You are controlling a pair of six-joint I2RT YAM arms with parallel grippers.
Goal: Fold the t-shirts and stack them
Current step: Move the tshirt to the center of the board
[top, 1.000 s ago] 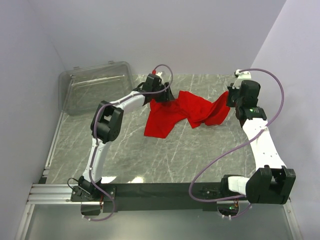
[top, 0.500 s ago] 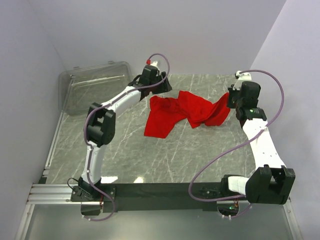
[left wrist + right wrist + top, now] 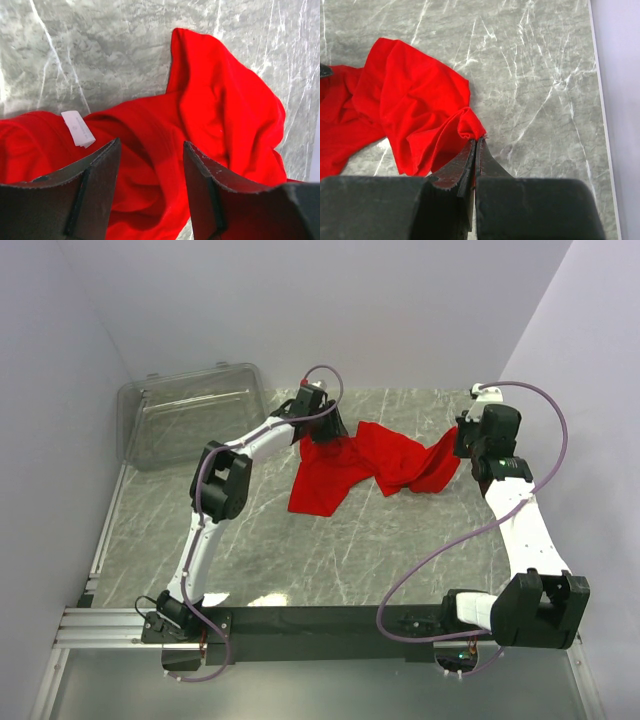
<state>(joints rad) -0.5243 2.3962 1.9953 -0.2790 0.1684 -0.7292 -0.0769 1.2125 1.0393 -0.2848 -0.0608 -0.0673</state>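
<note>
The left end effector [image 3: 150, 150], fingers apart and empty, stands directly over one end of the crumpled bright red soft-cloth t-shirt [image 3: 220, 115], whose white label [image 3: 78, 129] lies just beside one finger. The right end effector [image 3: 475, 143] is clamped on the opposite edge of the shirt. The long axis of the shirt therefore runs from one end effector to the other across the grey marbled desk [image 3: 300, 560], and I judge the left one needs only to go down to take its end.

T-shirt [image 3: 370, 465] lies on table [image 3: 330, 560], bin [image 3: 190, 425] back left.

T-shirt [image 3: 210, 125] cut off at left, bottom edges, left wrist view; tag [image 3: 78, 129] on it too small to read. Top view: left gripper [image 3: 325, 432] tips indistinct.
</note>
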